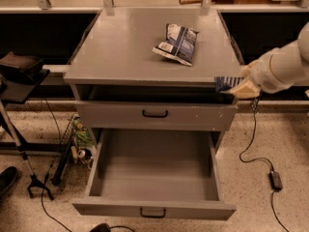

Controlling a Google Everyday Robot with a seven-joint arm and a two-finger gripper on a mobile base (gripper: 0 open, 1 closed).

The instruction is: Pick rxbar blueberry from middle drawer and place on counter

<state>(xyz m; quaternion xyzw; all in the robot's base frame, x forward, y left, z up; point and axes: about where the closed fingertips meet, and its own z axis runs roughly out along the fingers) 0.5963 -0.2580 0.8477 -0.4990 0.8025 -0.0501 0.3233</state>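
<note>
Clamping the rxbar blueberry (223, 83) at its tips, the tool (236, 87) hangs beside a front corner of the counter (120, 52).

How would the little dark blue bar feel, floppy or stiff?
Probably stiff: the small flat dark blue wrapped bar sticks straight out from the pincer beside the grey counter without drooping. Likely light, since a grip on one end holds it.
</note>
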